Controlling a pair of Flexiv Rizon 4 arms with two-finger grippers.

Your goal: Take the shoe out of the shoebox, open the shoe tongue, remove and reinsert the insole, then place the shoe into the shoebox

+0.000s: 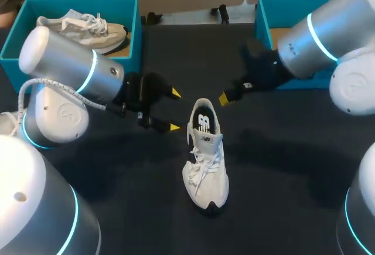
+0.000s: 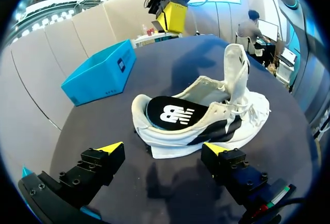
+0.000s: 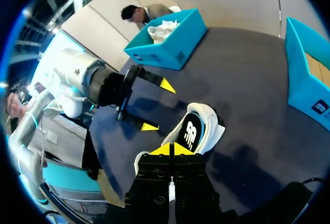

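Left wrist view: the left tool (image 2: 162,148), fingers apart, sits just beside the heel of the shoe (image 2: 206,116). The right tool (image 3: 170,149), fingers together and empty, hangs near the heel's opposite side. The shoe rests on the tabletop (image 2: 180,62), tongue (image 2: 237,72) raised.

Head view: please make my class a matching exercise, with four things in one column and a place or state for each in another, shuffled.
1. white shoe
2. left jaws
3. right jaws
4. left shoebox

A. shut, empty
B. holds a second shoe
C. on the table, tongue raised
D. open, by the white shoe's heel

Pairs: 1-C, 2-D, 3-A, 4-B.
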